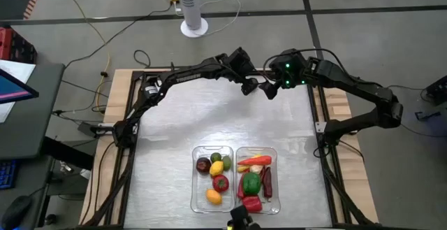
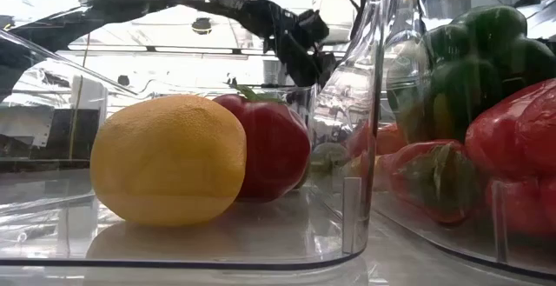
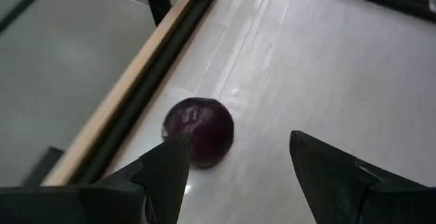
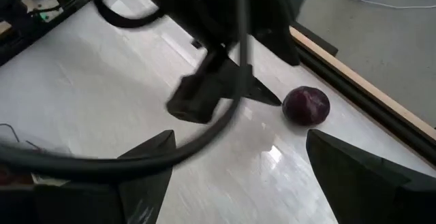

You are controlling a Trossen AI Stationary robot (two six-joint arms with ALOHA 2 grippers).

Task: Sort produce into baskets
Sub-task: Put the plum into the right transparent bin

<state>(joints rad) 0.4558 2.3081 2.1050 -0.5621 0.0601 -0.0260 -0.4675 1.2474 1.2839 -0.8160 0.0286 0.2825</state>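
A dark purple round piece (image 3: 199, 130) lies on the table close to its far edge; it also shows in the right wrist view (image 4: 306, 105). My left gripper (image 3: 235, 142) is open above and just behind it; whether one finger touches it, I cannot tell. My right gripper (image 4: 240, 137) is open, a little to the right, facing the left gripper (image 4: 218, 94) and the piece. Two clear tubs (image 1: 198, 188) (image 1: 277, 177) stand side by side at the near edge, holding several pieces: a yellow fruit (image 2: 169, 160), a red one (image 2: 274, 147), a green pepper (image 2: 478, 60).
The table's far wooden edge and black frame rail (image 3: 146, 81) run right beside the purple piece. Both grippers (image 1: 248, 87) (image 1: 269, 90) stand close together at the far middle. A white fan base (image 1: 194, 27) stands on the floor beyond the table.
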